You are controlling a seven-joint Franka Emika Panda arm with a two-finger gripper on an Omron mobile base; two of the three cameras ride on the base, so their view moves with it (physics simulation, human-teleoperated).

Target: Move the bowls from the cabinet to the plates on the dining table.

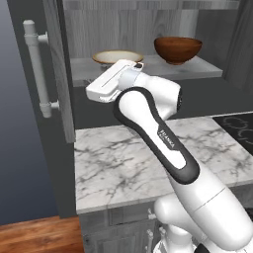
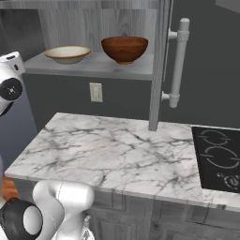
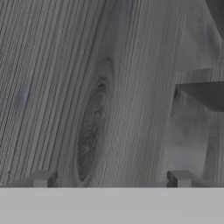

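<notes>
your gripper (image 3: 110, 179) stands wide open with nothing between its two dark fingertips (image 3: 42, 178), which rise well apart at the bottom of the hand view, facing grey woodgrain at close range. in the left base view you see the white hand reaching up to the near edge of the open cabinet's (image 1: 148, 29) shelf (image 1: 197, 69), just in front of the beige bowl (image 1: 117, 57), which it partly hides; whether the hand touches the bowl or the shelf edge cannot be told.

both bowls sit upright on that shelf inside the cabinet. the shallow beige bowl with its tan-brown rim is on the left, and the deeper reddish-brown wooden bowl (image 1: 178, 49) stands just to its right, the two near each other but apart. from the right base view the same pair shows clearly, the beige one to the left of the wooden one.

a panelled cabinet door (image 1: 54, 74) hangs open at the left, carrying a long silver bar handle (image 1: 38, 69); another door with a like handle (image 2: 178, 65) stands at the right. below the shelf lies a marble counter (image 2: 117, 150) with grey veins, a black stove (image 2: 218, 157) at its right end, and a pale wall outlet (image 2: 95, 92) on the dark wall behind.
</notes>
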